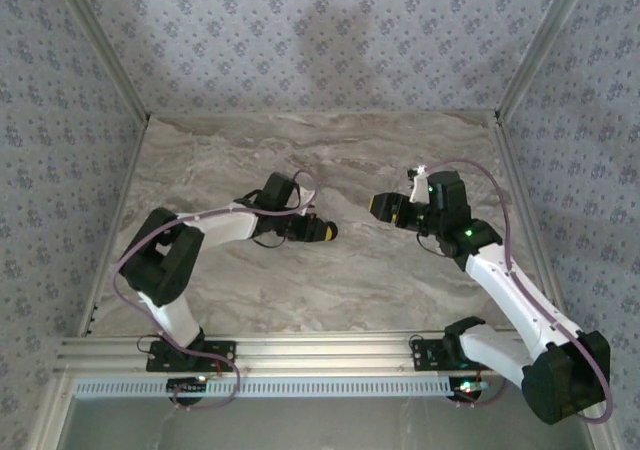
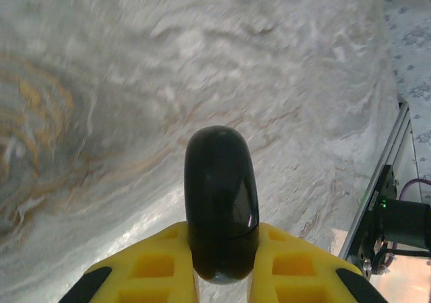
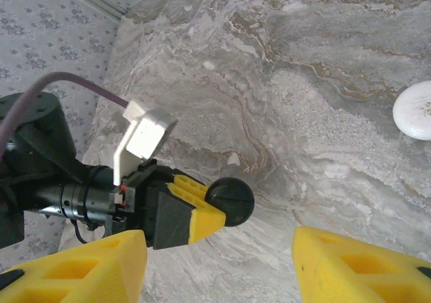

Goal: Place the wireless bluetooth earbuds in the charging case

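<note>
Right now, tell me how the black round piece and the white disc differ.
The black round piece is glossy black; the white disc is dull white. The black round piece is clamped in the left gripper; the white disc lies free on the table. Both are smooth and rounded.

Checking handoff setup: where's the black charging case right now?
The black charging case sits clamped in the left gripper near the middle of the table, facing the open right gripper; a white disc lies apart on the marble.

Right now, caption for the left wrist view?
Left end effector grips a glossy black case over the marble table.
</note>
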You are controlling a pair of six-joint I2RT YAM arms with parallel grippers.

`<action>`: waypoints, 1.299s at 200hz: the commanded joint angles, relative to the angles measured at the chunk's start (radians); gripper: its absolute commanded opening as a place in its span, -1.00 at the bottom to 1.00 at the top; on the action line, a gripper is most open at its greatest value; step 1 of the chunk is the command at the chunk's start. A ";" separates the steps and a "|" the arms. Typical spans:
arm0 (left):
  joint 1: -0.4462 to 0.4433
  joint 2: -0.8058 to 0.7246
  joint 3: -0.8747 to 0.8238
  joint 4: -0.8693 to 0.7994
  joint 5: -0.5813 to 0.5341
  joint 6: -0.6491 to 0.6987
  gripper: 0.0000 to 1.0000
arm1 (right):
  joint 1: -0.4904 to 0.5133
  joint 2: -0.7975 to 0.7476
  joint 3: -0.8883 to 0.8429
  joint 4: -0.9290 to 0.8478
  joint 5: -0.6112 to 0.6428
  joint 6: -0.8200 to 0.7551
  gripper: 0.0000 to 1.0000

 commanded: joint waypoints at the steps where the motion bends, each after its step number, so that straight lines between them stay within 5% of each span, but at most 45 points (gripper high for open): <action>1: 0.004 0.030 0.062 -0.129 0.032 -0.027 -0.77 | 0.003 0.006 0.000 -0.027 0.018 0.015 0.22; 80: 0.019 0.105 0.084 -0.252 -0.041 -0.033 -0.58 | -0.012 -0.014 0.031 -0.172 0.041 -0.033 0.22; 115: 0.069 0.043 0.092 -0.344 -0.128 0.005 0.00 | -0.077 -0.022 0.040 -0.198 0.071 -0.095 0.31; 138: 0.122 -0.039 0.093 -0.411 -0.199 0.040 0.17 | -0.133 -0.010 0.033 -0.190 0.142 -0.179 0.43; 144: 0.138 -0.067 0.091 -0.424 -0.221 0.049 0.26 | -0.149 -0.006 0.028 -0.183 0.171 -0.200 0.97; 160: 0.192 -0.147 0.087 -0.453 -0.286 0.067 0.59 | -0.193 0.005 -0.004 -0.128 0.256 -0.262 1.00; 171: 0.231 -0.209 0.080 -0.456 -0.343 0.079 0.98 | -0.220 0.009 -0.044 -0.057 0.324 -0.297 1.00; 212: 0.400 -0.455 -0.037 -0.293 -0.672 0.125 0.99 | -0.293 0.027 -0.256 0.321 0.520 -0.433 1.00; 260: 0.510 -0.541 -0.310 0.095 -0.898 0.258 0.99 | -0.333 0.139 -0.345 0.616 0.531 -0.572 1.00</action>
